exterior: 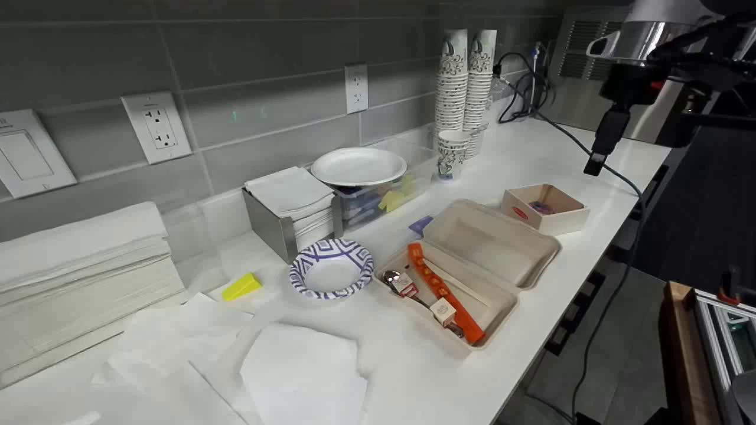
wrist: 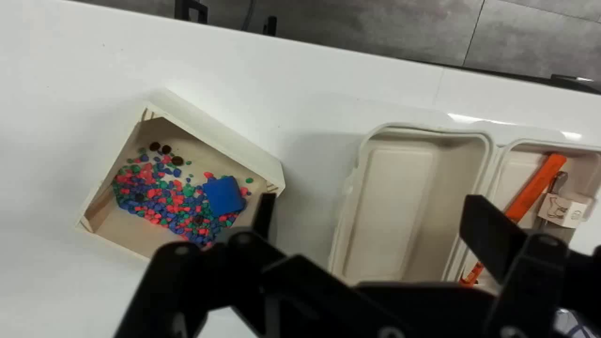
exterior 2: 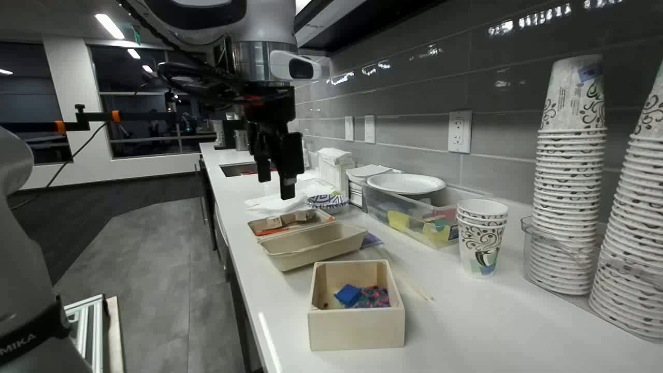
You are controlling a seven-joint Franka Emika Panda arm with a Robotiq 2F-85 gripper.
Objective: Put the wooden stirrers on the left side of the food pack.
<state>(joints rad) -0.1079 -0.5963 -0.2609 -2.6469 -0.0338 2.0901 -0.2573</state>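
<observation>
The food pack (exterior: pixel 493 242) is a beige clamshell lying open on the counter; it also shows in an exterior view (exterior 2: pixel 313 243) and the wrist view (wrist: pixel 399 202). Its filled half holds an orange strip (exterior: pixel 443 289), wrapped cutlery and a thin pale stick (exterior: pixel 455 280). Pale thin wooden stirrers (exterior 2: pixel 417 287) lie on the counter between the pack, the wooden box and the wall. They are hidden in the wrist view. My gripper (exterior 2: pixel 277 186) is open and empty, high above the counter. In the wrist view its fingers (wrist: pixel 373 211) spread wide over the pack's empty half.
A wooden box (exterior 2: pixel 357 331) with coloured bits stands beside the pack. Paper cups (exterior 2: pixel 481 238), tall cup stacks (exterior 2: pixel 570 176) and a clear bin (exterior 2: pixel 409 217) line the wall. A patterned bowl (exterior: pixel 331 274) and loose paper (exterior: pixel 304 372) lie beyond the pack.
</observation>
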